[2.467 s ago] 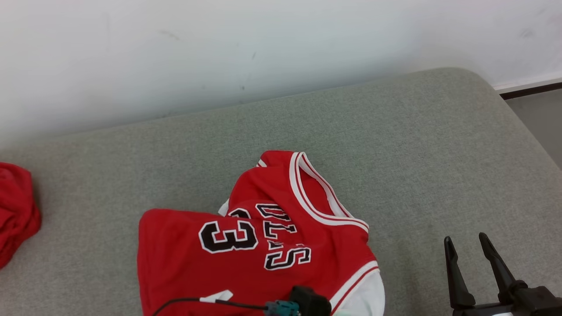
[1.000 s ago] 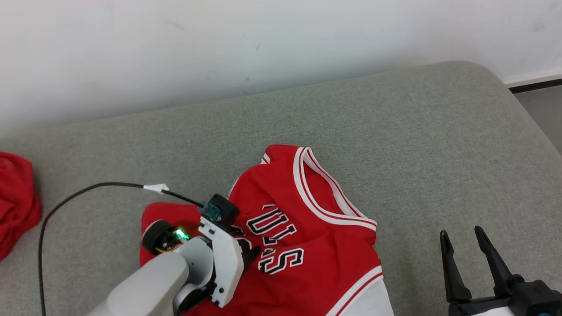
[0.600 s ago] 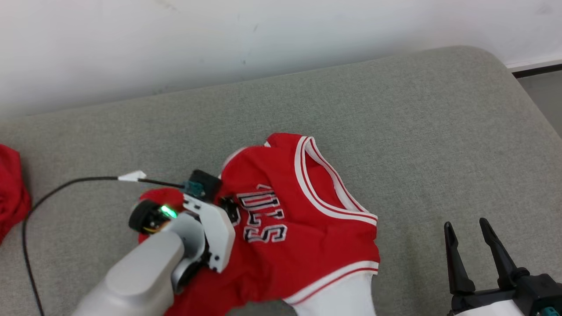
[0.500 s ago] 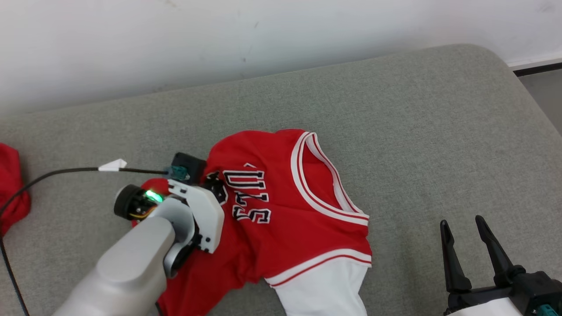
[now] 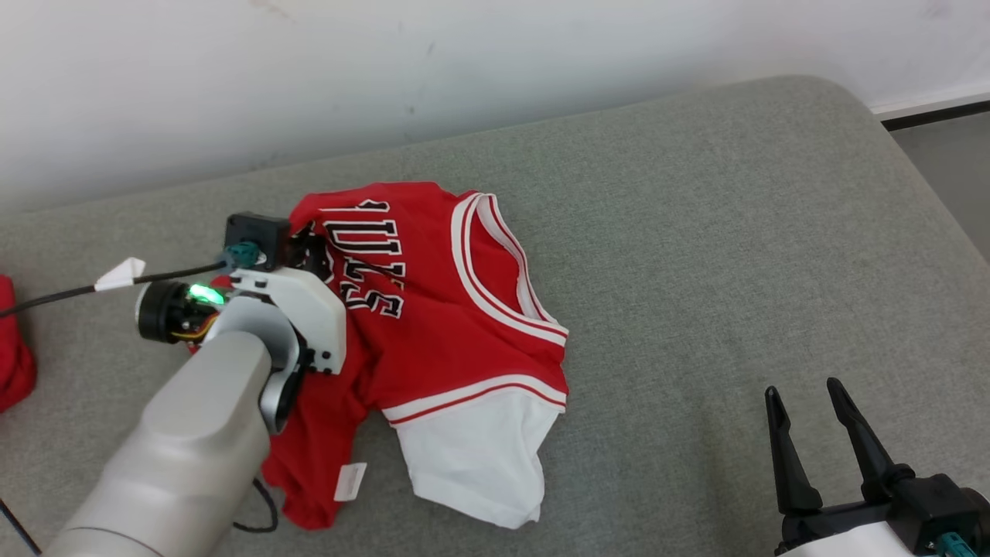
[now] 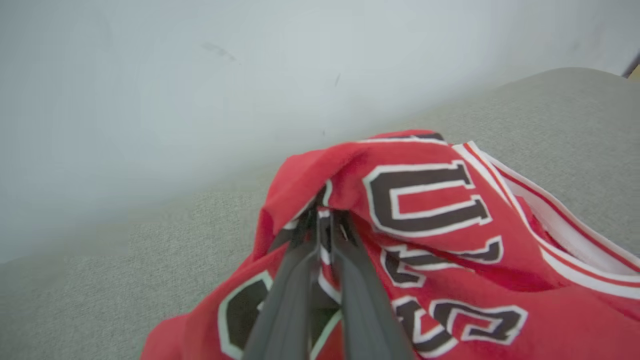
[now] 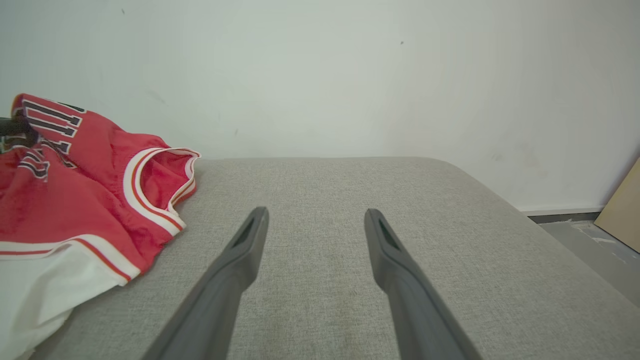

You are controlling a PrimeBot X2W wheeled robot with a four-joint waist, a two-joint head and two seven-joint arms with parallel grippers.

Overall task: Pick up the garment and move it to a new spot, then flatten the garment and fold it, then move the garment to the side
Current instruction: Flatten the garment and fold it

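The garment (image 5: 433, 309) is a red jersey with black-and-white lettering, white trim and a white panel, crumpled on the grey cushion (image 5: 696, 232). My left gripper (image 5: 309, 251) is shut on a fold of it near the lettering, lifting that part. In the left wrist view the two fingers (image 6: 350, 280) pinch the red cloth (image 6: 425, 200) close together. My right gripper (image 5: 804, 394) stands open at the lower right, well clear of the jersey. In the right wrist view its fingers (image 7: 240, 260) are spread over bare cushion, with the garment (image 7: 75, 170) at the left.
A second red cloth (image 5: 11, 348) lies at the far left edge. A black cable (image 5: 54, 292) with a white tag trails from my left wrist. The white wall (image 5: 464, 62) backs the cushion, whose right edge drops to the floor (image 5: 951, 162).
My left gripper has shut on the jersey and dragged it up and to the left, toward the wall. More of the white panel and a tag have come into sight. The right gripper stays put.
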